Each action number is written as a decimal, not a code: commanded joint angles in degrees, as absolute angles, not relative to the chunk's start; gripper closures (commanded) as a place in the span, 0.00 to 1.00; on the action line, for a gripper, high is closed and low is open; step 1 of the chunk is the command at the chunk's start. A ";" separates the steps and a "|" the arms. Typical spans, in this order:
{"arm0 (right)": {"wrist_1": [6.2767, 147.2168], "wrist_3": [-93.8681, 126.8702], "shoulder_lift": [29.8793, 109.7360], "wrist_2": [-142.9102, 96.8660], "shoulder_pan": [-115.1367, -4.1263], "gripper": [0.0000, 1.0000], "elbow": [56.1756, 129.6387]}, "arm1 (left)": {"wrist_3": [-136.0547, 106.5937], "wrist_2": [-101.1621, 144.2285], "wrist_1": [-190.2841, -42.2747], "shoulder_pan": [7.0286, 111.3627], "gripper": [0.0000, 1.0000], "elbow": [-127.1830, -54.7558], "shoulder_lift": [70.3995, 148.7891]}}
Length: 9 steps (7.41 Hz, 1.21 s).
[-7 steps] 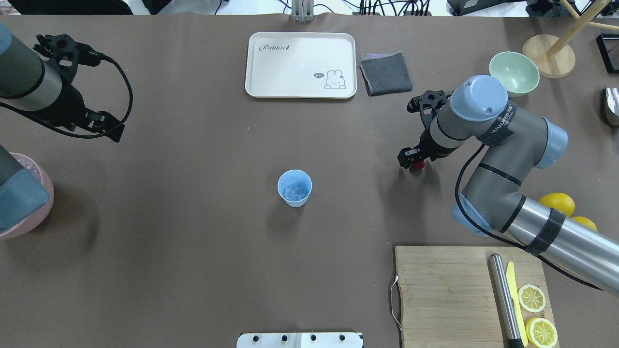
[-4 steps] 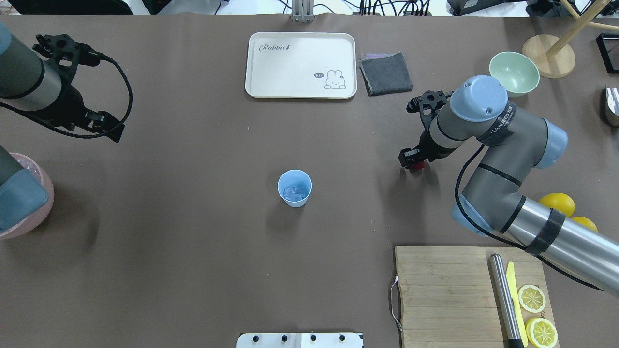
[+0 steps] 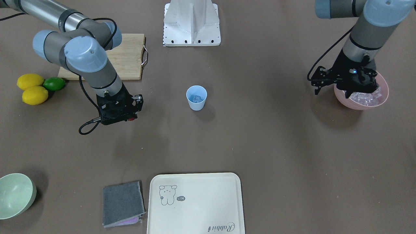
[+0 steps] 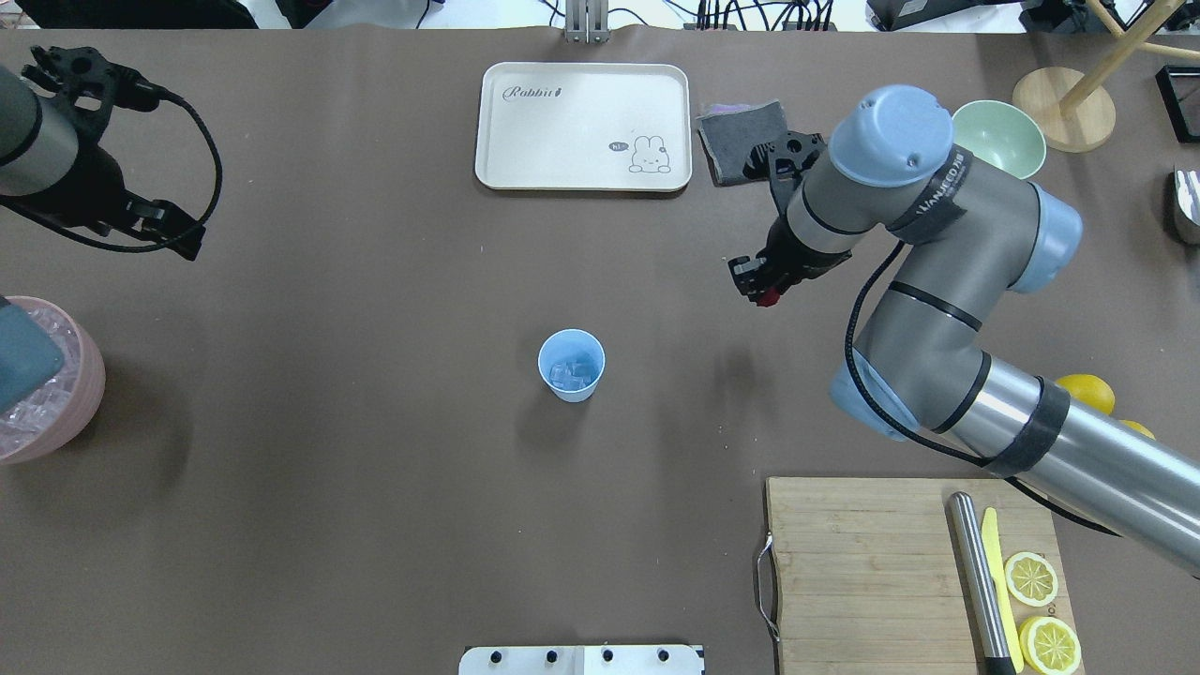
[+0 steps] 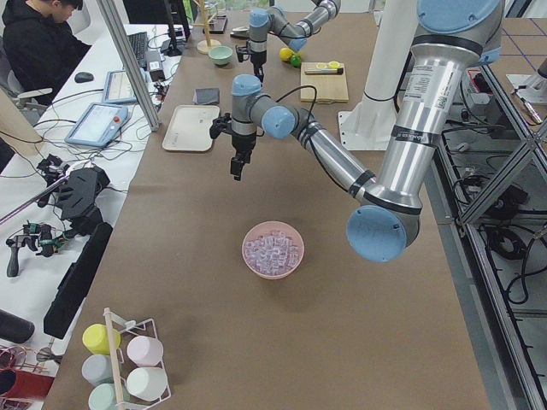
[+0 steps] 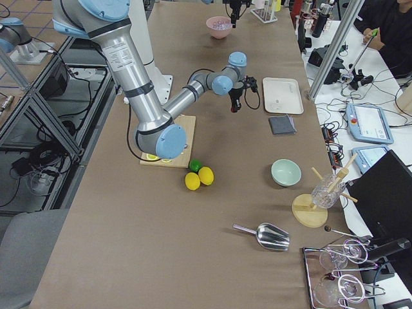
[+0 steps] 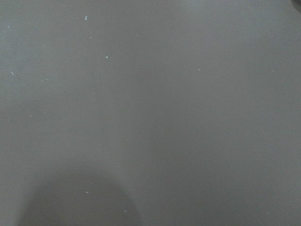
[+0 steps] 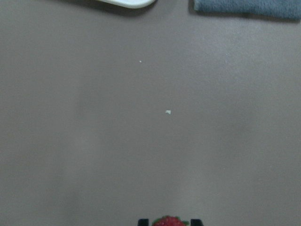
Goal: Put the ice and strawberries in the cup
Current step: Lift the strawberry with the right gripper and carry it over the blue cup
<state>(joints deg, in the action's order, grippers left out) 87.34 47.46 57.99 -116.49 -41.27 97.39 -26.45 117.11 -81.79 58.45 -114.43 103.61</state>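
The light-blue cup stands at mid-table with clear ice cubes inside; it also shows in the front view. My right gripper is shut on the dark-red strawberry and holds it above the table, right of the cup and farther back. The right wrist view shows the berry between the fingertips. My left gripper hangs open and empty beside the pink bowl, which holds more ice. The left wrist view shows only bare table.
A cream tray and a grey cloth lie at the back. A mint-green bowl stands at back right. A cutting board with lemon slices and a knife lies front right, with lemons beside it.
My right gripper has lifted the strawberry off the table and carried it left and toward the back. My left arm has moved a little farther left, uncovering more of the pink bowl.
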 commanded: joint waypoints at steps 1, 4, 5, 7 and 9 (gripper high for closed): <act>91.32 58.22 51.01 -114.28 -35.89 1.00 98.80 | -12.28 118.03 -82.09 66.50 0.03 -112.16 99.51; 91.23 66.16 45.46 -106.56 -28.50 1.00 96.26 | -9.22 122.43 -82.18 68.20 0.03 -109.77 99.49; 91.23 66.27 45.18 -105.91 -27.43 1.00 95.89 | -9.32 122.52 -82.18 68.20 0.03 -109.69 99.49; 91.14 66.18 45.09 -104.95 -26.81 1.00 95.37 | -9.40 122.52 -82.27 68.20 0.03 -110.21 98.44; 91.14 66.09 43.77 -104.33 -26.81 1.00 94.22 | -9.49 122.52 -82.35 68.20 0.03 -110.21 98.44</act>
